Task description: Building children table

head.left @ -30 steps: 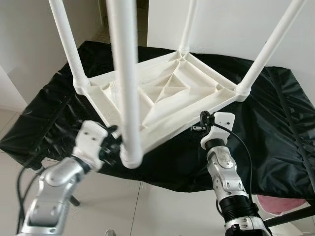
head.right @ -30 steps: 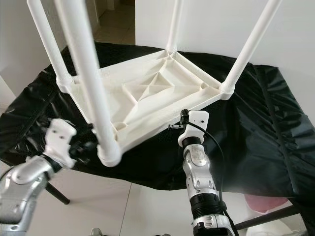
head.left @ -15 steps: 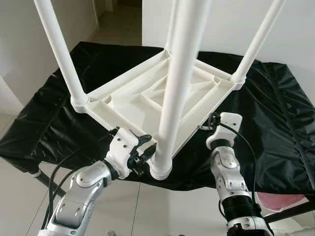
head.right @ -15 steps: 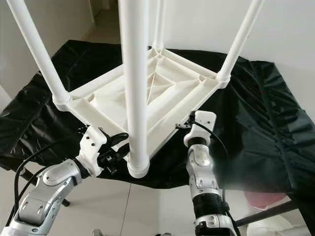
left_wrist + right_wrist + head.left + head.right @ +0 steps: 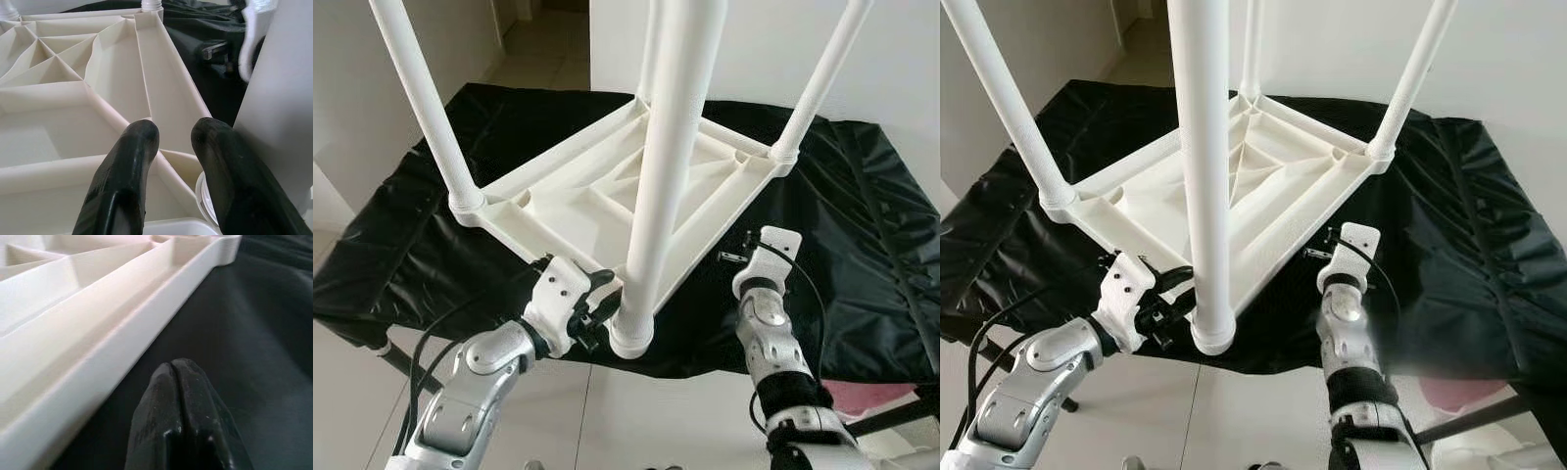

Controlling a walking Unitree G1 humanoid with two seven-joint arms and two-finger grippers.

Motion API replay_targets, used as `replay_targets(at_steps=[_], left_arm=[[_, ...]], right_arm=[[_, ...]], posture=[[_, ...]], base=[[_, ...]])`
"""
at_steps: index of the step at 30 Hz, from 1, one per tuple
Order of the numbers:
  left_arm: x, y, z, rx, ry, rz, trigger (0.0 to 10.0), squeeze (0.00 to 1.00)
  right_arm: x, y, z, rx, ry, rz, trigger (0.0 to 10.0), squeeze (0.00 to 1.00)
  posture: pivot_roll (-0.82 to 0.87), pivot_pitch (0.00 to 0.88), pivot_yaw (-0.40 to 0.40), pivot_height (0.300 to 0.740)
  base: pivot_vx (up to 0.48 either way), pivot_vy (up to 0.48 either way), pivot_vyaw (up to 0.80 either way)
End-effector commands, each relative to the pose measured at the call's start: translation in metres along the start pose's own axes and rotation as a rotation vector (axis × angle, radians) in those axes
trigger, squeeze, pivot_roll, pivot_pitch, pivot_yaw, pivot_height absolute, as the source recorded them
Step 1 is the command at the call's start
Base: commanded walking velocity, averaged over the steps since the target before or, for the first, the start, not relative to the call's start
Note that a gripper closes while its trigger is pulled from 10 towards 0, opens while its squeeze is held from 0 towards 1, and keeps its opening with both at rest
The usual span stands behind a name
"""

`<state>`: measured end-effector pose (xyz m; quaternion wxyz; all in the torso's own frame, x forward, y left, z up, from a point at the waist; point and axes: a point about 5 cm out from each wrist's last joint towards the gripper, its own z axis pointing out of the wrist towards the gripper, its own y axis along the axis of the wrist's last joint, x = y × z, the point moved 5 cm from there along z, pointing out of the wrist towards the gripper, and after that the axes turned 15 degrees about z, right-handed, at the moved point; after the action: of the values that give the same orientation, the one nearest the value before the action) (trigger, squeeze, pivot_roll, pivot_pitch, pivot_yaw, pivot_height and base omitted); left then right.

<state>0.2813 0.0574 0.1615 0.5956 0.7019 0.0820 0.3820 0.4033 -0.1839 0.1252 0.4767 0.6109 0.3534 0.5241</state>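
A white plastic children's table (image 5: 570, 204) lies upside down on a black cloth (image 5: 862, 245), its ribbed underside facing up and its white legs pointing upward. The nearest leg (image 5: 666, 166) stands in the corner socket (image 5: 631, 335) at the front edge. My left gripper (image 5: 598, 297) is open just left of that socket, its fingers (image 5: 131, 161) over the table's rim with nothing between them. Off the table's right edge (image 5: 112, 347), my right gripper (image 5: 736, 257) is shut above the cloth, holding nothing.
The black cloth covers a low platform whose front edge (image 5: 685, 367) lies just before my arms. Beyond it are the tiled floor (image 5: 607, 421) and a pink object (image 5: 886, 397) at lower right. White walls (image 5: 901, 69) stand behind, with a doorway (image 5: 543, 20) at the back.
The view has shifted. My left gripper has come up to the near corner socket. My right gripper has drawn a little away from the table's right edge.
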Motion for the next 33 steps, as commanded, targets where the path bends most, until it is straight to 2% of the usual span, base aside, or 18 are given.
replay_targets(at_steps=[1,6,9,17,21,23,26,28,31,33], left_arm=[[-0.018,0.009,0.004,-0.040,-0.093,-0.009,10.0,0.00],[-0.024,0.016,0.009,-0.060,-0.104,-0.012,10.0,0.00],[-0.026,0.018,0.011,-0.067,-0.106,-0.016,10.0,0.00],[-0.032,0.022,0.014,-0.083,-0.121,-0.023,10.0,0.00],[-0.031,0.024,0.016,-0.087,-0.107,-0.020,10.0,0.00],[-0.028,0.020,0.017,-0.071,-0.083,-0.016,10.0,0.00],[-0.026,0.016,0.015,-0.058,-0.075,-0.012,10.0,0.00],[-0.017,0.010,0.012,-0.032,-0.043,0.013,10.0,0.00],[-0.014,0.007,0.010,-0.022,-0.030,0.023,10.0,0.00],[0.003,0.002,0.005,-0.003,0.018,0.040,10.0,0.00]], right_arm=[[0.002,-0.010,0.005,0.070,0.031,-0.001,10.0,0.00],[0.013,-0.012,0.015,0.137,0.141,-0.040,10.0,0.00],[0.015,-0.010,0.017,0.139,0.165,-0.077,10.0,0.00],[0.038,0.003,0.027,0.164,0.356,-0.161,10.0,0.00],[0.031,0.010,0.032,0.136,0.323,-0.203,10.0,0.00],[0.020,0.016,0.035,0.105,0.261,-0.147,10.0,0.00],[0.016,0.017,0.034,0.096,0.251,-0.134,10.0,0.00],[0.009,0.017,0.031,0.069,0.246,-0.119,10.0,0.00],[0.006,0.017,0.029,0.058,0.244,-0.113,10.0,0.00],[0.006,0.018,0.019,0.009,0.292,-0.113,10.0,0.00]], posture=[[0.03,0.110,0.000,0.740],[0.04,0.108,-0.005,0.740],[0.04,0.108,-0.006,0.740],[0.03,0.100,-0.008,0.740],[0.04,0.098,-0.015,0.740],[0.04,0.098,-0.017,0.740],[0.04,0.101,-0.024,0.740],[0.04,0.103,-0.028,0.740],[0.04,0.103,-0.028,0.740],[0.03,0.110,-0.024,0.740]], base=[[0.000,0.000,0.00],[0.000,0.000,0.00],[0.000,0.000,0.00],[0.000,0.000,0.00],[0.000,0.000,0.00],[0.000,0.000,0.00],[0.000,0.000,0.00],[0.000,0.000,0.00],[0.000,0.000,0.00],[0.000,0.000,0.00]])
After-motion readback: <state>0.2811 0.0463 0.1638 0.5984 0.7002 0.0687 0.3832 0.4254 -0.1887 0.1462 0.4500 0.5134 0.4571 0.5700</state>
